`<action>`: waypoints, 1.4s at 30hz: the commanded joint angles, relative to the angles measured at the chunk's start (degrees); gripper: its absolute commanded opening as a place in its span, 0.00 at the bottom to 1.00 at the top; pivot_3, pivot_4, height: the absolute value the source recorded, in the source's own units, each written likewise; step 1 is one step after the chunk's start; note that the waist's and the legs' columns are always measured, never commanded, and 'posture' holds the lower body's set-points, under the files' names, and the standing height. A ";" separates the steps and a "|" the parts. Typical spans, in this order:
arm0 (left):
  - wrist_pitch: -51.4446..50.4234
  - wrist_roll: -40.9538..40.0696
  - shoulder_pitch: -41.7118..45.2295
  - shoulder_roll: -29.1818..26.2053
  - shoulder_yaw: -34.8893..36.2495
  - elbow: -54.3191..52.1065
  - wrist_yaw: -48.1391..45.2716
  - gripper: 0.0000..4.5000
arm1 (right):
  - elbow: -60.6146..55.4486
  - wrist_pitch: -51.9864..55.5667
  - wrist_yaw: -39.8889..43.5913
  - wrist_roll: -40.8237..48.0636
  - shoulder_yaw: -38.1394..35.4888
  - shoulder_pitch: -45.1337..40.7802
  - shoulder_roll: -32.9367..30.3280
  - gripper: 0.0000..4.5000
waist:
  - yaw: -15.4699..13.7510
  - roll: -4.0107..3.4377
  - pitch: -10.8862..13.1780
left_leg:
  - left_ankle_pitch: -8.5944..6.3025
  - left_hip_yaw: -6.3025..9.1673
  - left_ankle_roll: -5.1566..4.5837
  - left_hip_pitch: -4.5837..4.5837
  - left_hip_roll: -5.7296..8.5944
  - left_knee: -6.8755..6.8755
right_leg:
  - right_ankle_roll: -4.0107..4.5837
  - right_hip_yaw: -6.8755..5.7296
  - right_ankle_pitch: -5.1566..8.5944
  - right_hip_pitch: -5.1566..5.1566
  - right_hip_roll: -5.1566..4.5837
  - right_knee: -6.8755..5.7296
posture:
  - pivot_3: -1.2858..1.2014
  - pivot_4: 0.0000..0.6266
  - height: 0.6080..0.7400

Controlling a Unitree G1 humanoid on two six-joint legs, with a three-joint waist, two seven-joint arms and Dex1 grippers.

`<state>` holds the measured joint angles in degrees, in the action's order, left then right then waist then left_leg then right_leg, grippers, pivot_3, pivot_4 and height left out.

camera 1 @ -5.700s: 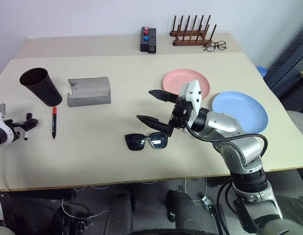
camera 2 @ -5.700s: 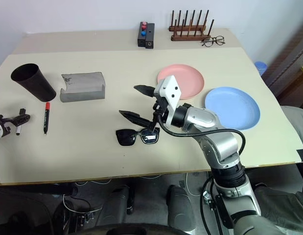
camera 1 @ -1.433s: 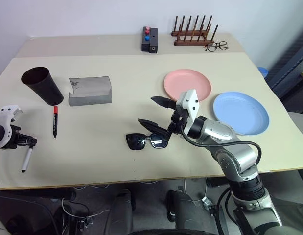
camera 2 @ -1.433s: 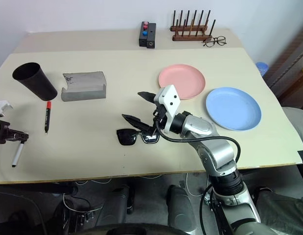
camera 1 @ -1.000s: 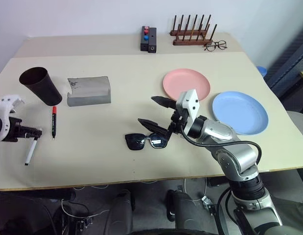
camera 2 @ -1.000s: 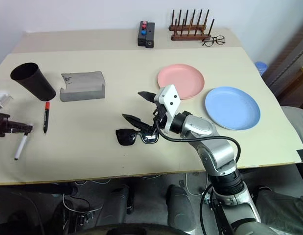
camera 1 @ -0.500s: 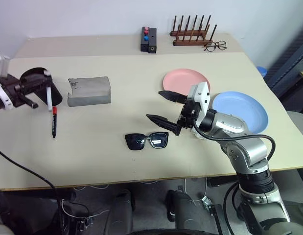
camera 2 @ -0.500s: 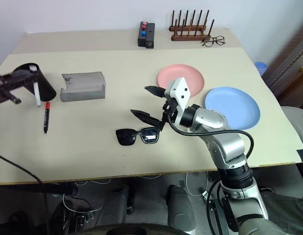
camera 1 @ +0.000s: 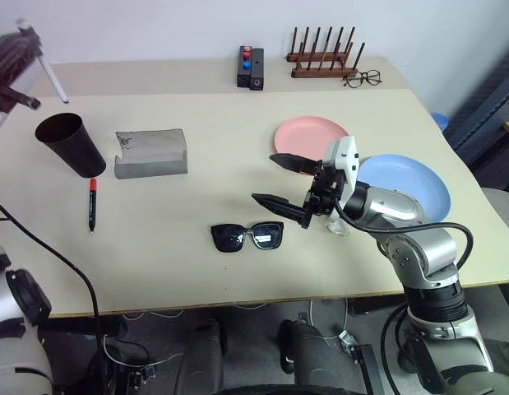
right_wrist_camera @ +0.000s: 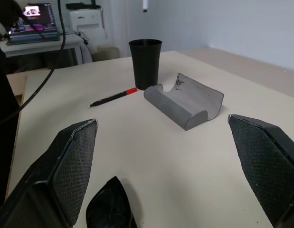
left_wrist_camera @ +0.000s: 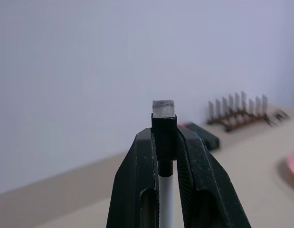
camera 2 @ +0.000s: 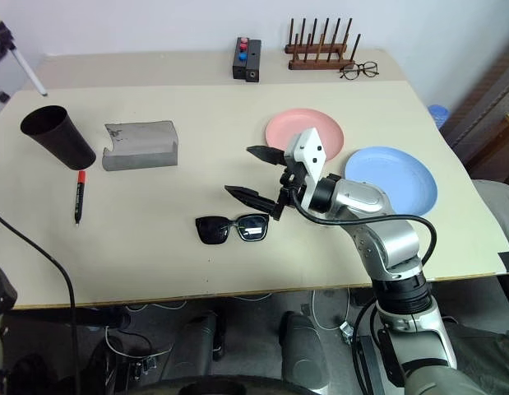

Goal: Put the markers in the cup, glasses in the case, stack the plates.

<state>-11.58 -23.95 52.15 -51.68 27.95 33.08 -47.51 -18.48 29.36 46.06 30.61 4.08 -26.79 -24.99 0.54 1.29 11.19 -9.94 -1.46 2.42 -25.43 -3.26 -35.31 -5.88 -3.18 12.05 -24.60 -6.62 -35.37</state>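
I have the left gripper (left_wrist_camera: 164,156) raised high at the far left, above and a little behind the cup (camera 1: 69,144), its fingers (left_wrist_camera: 137,190) pinching the white marker (camera 2: 28,72) near its dark capped end; the pen's long axis hangs slanted, free tip pointing down toward the surface, so I judge the next move needs that tip brought forward over the cup's open rim, which faces straight up. The red-capped marker (camera 1: 91,204) lies flat on the surface just in front of the cup, running front to back. Right of the cup sits the grey case (camera 1: 150,153), mouth open. Further right, the sunglasses (camera 1: 247,236) lie lenses toward me near the front edge, and my right gripper (camera 1: 284,182) hovers just beside and above them, roughly level, pointing left, fingers spread wide and empty. Behind it are the pink plate (camera 1: 312,140) and blue plate (camera 1: 412,181), side by side, unstacked
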 commanded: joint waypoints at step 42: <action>20.27 5.43 8.52 1.72 -2.67 31.85 7.57 0.99 | -4.38 -0.76 -4.12 -0.97 -0.38 1.36 -0.42 1.00 | -0.08 0.09 -0.04 | 0.00 0.01 0.00 -0.01 0.00 -0.03 | -0.03 -0.02 0.00 0.02 0.01 -0.06 | 0.52 0.24 1.00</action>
<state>12.02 -18.02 58.53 -48.12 25.55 68.62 -39.41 -20.62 29.45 41.98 29.54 4.07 -25.19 -25.40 0.46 1.38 11.15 -9.94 -1.45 2.42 -25.45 -3.27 -35.34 -5.91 -3.20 12.04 -24.58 -6.61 -35.42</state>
